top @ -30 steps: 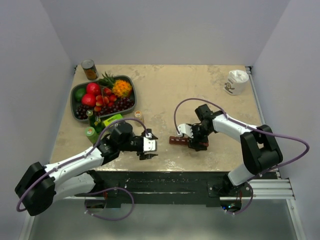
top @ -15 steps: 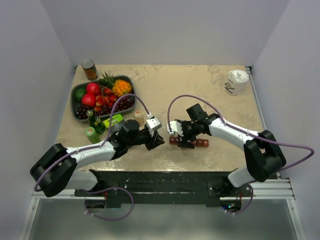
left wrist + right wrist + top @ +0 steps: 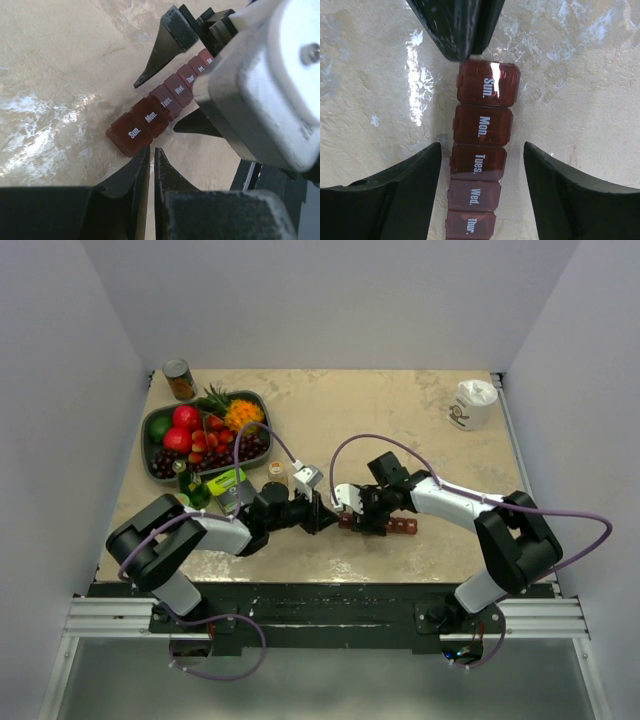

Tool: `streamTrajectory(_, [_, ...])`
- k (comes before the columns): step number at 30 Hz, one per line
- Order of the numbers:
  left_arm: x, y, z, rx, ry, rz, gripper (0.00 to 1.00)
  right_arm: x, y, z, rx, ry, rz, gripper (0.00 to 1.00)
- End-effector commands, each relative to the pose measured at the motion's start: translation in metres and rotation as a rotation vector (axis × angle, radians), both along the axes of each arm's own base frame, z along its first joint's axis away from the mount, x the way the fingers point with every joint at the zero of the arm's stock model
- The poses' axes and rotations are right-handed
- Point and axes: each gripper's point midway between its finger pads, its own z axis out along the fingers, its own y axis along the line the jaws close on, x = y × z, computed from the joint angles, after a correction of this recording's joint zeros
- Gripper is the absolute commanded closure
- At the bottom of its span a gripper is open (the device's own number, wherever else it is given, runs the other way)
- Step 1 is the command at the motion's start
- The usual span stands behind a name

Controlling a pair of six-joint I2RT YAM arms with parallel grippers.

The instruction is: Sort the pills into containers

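My left gripper (image 3: 151, 150), pinched shut, blocks the Sun end of the strip (image 3: 482, 125), and my right gripper (image 3: 481, 147) stands wide with a finger on each side. I see bare table (image 3: 400, 420) behind them; bowl (image 3: 147, 435) and bottles (image 3: 192, 490) crowd the left.

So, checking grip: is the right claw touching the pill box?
Apart. Right wrist view shows bare table between pill box and right claw on both sides.
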Motion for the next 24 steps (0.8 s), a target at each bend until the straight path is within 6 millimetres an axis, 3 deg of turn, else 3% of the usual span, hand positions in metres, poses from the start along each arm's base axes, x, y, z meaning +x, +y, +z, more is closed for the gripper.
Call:
streamTrajectory(1, [0.013, -0.025, 0.04, -0.176, -0.057, -0.012, 0.88, 0.002, 0.0, -0.001, -0.009, -0.007, -0.012, 0.34])
streamTrajectory(7, [0.018, -0.041, 0.033, -0.201, -0.023, -0.047, 0.89, -0.001, -0.002, -0.002, -0.015, 0.0, -0.014, 0.39])
streamTrajectory(15, [0.021, -0.052, 0.007, -0.193, 0.05, -0.055, 0.9, -0.003, 0.0, -0.003, -0.012, 0.026, -0.017, 0.49])
streamTrajectory(24, [0.026, -0.047, -0.024, -0.107, 0.072, -0.022, 0.9, -0.008, 0.003, -0.002, 0.007, 0.055, 0.001, 0.54])
